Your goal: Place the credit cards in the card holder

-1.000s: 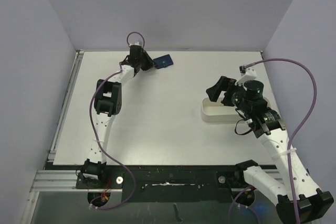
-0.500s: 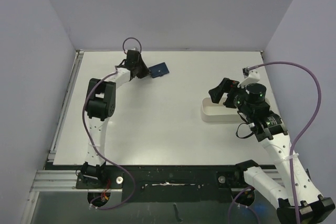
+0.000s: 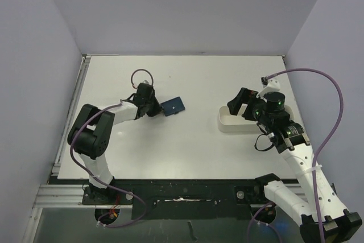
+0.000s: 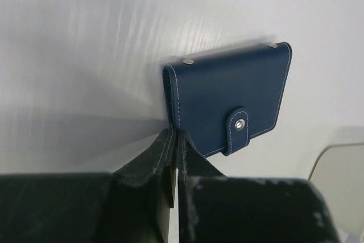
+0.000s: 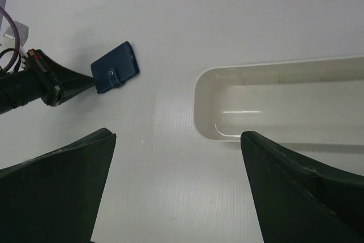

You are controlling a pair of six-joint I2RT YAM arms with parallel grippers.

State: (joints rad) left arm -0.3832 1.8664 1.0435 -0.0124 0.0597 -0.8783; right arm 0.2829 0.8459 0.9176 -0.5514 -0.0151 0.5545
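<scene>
We look down on a white worktop (image 3: 187, 146) with two robot arms mounted at its near edge. The left gripper (image 4: 173, 138) has its fingers pressed together on the near corner of the card holder (image 4: 227, 98), pinching it at the snap-tab side. The card holder is a navy blue wallet with white stitching. It is folded closed, with its snap tab fastened, and sits a little left of the worktop's centre, well apart from every edge. The right gripper (image 5: 177, 135) hangs with its jaws spread wide, holding nothing, above the left end of a long white tray (image 5: 203, 106) near the right edge. We see no credit cards in any view. We judge the step in hand to be positioning the wallet where both arms can reach it. Since the grip covers only a corner, we should move slowly and low so the wallet neither swings nor slips. We should set it down flat with the snap tab uppermost, clear of the tray. The other arm can then open it.
</scene>
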